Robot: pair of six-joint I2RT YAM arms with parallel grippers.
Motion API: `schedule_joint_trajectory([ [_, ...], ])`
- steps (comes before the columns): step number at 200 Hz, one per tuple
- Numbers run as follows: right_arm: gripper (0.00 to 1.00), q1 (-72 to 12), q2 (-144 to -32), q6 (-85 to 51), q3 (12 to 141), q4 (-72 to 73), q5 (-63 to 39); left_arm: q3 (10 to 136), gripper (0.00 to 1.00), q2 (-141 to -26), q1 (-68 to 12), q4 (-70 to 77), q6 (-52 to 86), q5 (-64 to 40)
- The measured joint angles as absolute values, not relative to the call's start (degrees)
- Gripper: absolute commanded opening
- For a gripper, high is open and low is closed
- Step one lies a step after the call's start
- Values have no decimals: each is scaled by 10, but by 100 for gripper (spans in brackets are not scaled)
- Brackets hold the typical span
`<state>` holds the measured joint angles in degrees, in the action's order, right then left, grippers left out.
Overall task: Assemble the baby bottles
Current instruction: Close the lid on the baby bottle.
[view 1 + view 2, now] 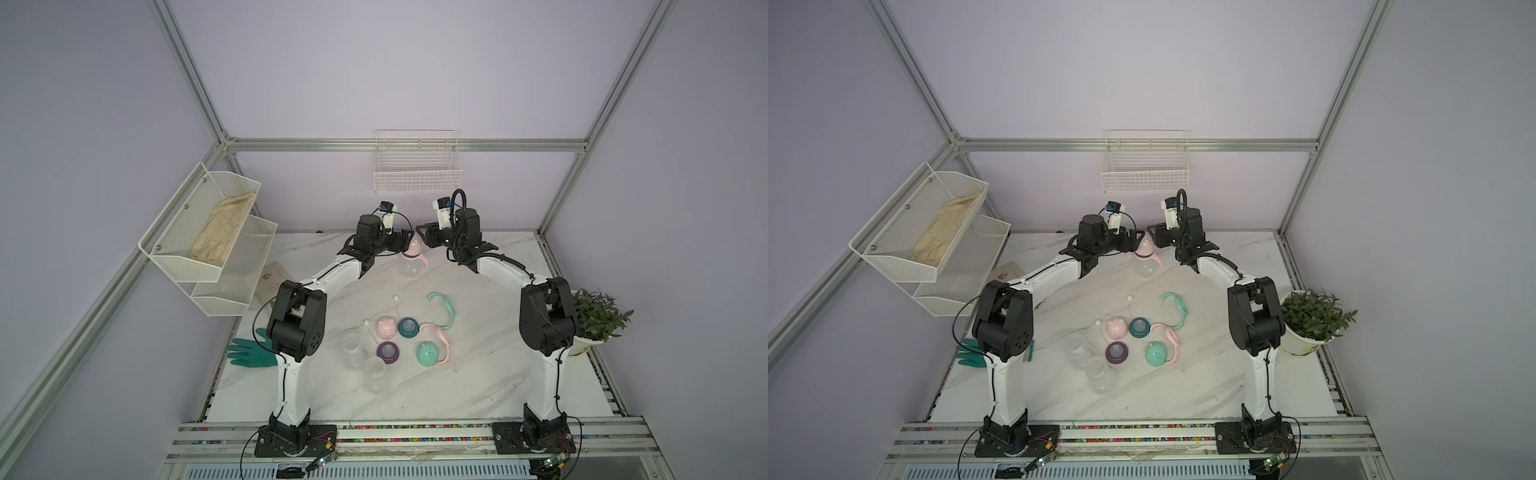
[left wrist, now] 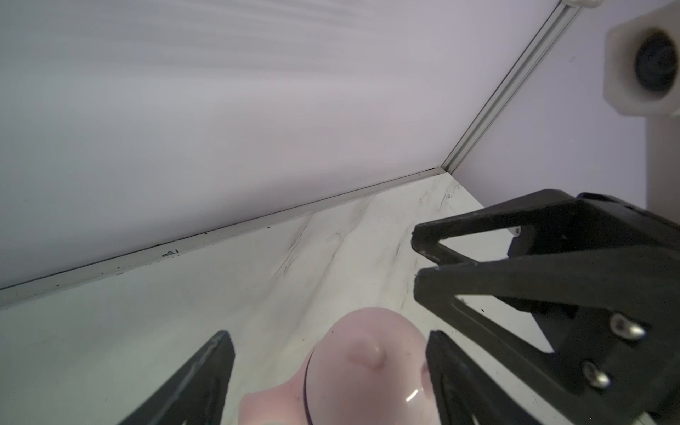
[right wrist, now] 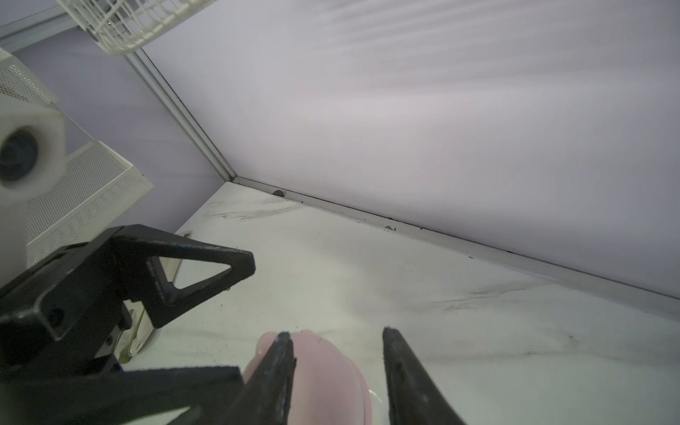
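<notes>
One baby bottle (image 1: 409,266) stands upright at the back middle of the table, with a pink eared cap (image 1: 412,248) and a pink handle ring. My left gripper (image 2: 329,335) is open astride that cap (image 2: 368,364); one finger touches it and the other stands apart. My right gripper (image 3: 336,333) is open at the cap's (image 3: 323,382) other side, a gap showing at one finger. Loose parts lie mid-table: two clear bottles (image 1: 353,349) (image 1: 375,374), a pink cap (image 1: 386,327), a mint cap (image 1: 428,354), a teal collar (image 1: 408,327), a purple collar (image 1: 389,352), a mint ring (image 1: 444,309), a pink ring (image 1: 440,338) and two straws (image 1: 397,307).
A green rubber glove (image 1: 249,353) lies at the left edge behind the left arm. A potted plant (image 1: 598,320) stands at the right edge. A white wire basket (image 1: 417,174) hangs on the back wall, and a two-tier mesh shelf (image 1: 208,232) juts from the left wall.
</notes>
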<state>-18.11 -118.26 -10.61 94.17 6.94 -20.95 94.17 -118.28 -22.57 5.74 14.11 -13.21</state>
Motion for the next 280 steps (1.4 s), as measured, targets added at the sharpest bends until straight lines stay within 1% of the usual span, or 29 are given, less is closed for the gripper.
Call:
schedule_joint_trajectory([
  [25, 43, -183, -1192, -111, 944, 69, -215, 942, 80, -1190, -229, 51, 138, -120],
  [49, 43, -190, -1209, -115, 952, 69, -218, 944, 75, -1190, -230, 51, 128, -111],
  [75, 43, -197, -1215, -114, 964, 65, -212, 947, 64, -1190, -230, 51, 119, -106],
  [108, 43, -203, -1215, -113, 964, 64, -205, 949, 47, -1190, -230, 51, 111, -107],
  [152, 44, -205, -1214, -113, 955, 76, -196, 949, 35, -1194, -230, 59, 110, -118],
  [166, 44, -205, -1213, -114, 952, 79, -190, 949, 34, -1198, -230, 68, 112, -124],
  [184, 44, -205, -1210, -115, 945, 84, -184, 949, 27, -1202, -230, 78, 115, -134],
  [246, 46, -206, -1178, -115, 898, 93, -156, 946, 15, -1208, -244, 96, 114, -145],
  [280, 47, -211, -1166, -114, 880, 99, -137, 912, 13, -1207, -247, 153, 130, -143],
])
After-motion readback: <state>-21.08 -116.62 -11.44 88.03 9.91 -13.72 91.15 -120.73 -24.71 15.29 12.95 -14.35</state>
